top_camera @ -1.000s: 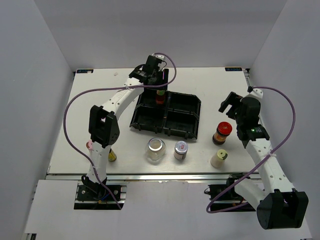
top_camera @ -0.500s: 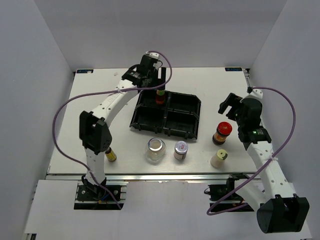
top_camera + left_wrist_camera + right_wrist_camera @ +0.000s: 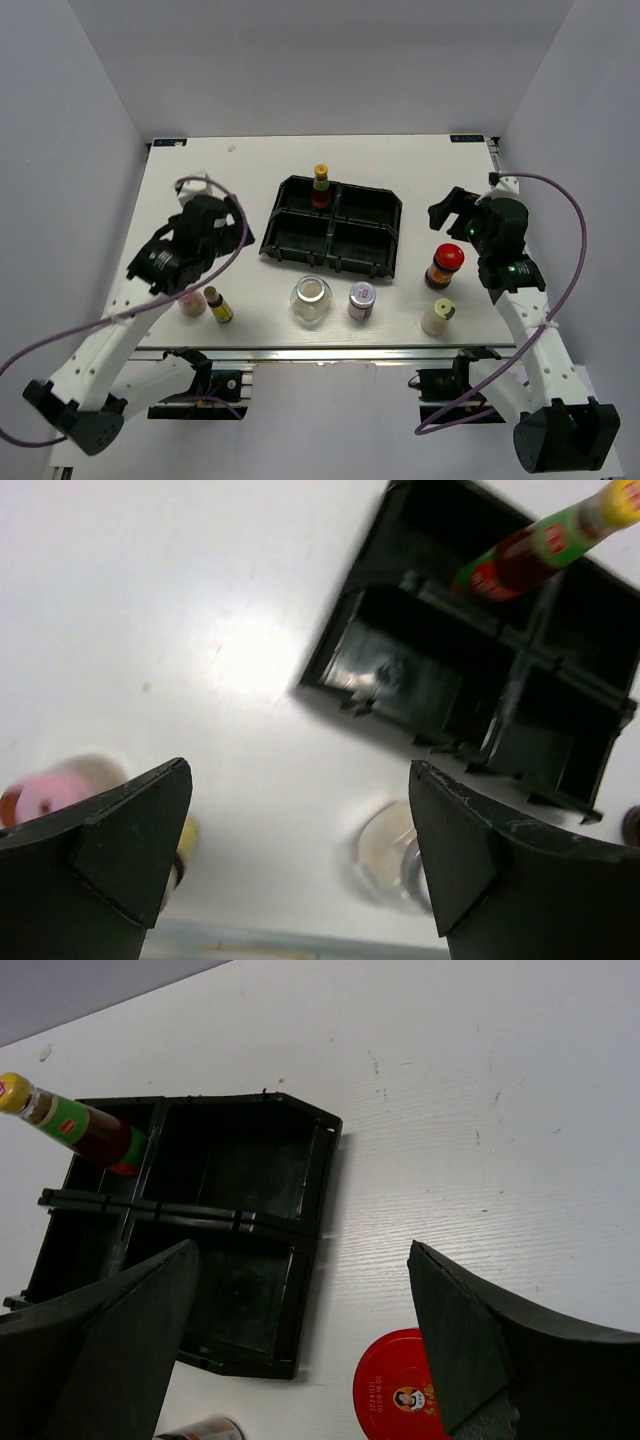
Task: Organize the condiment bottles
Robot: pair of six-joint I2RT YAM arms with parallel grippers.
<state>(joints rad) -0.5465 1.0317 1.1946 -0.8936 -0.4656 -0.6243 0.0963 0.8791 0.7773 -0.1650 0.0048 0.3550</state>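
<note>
The left arm has come away from the far-left compartment of the black tray (image 3: 366, 212), where a second ago it was over a slim dark bottle (image 3: 321, 186). It has swung back to the near-left of the counter (image 3: 200, 170) — the bottle is left standing in that compartment, toward its near side.

The left pincer (image 3: 300, 775) now hangs with its jaws spread wide and nothing between them, over bare counter off the tray's near-left corner. Just near of it the pink-capped bottle (image 3: 189, 300) and the second slim dark bottle (image 3: 219, 305) stand close together. One of them is probably the next pick, which would explain the wide-set jaws.

The right pincer (image 3: 300, 1250), hardly shifted, is likewise wide open and empty. It is held high over the right of the counter, looking down on the red-lidded jar (image 3: 444, 264), apparently waiting its turn.

Further out, the tray's other three compartments are bare. The clear glass jar (image 3: 311, 298) and the silver-lidded jar (image 3: 361, 299) stand side by side just near of the tray. The cream bottle (image 3: 438, 316) stands near of the red-lidded jar. One bottle of seven looks sorted — six are on the open counter.
</note>
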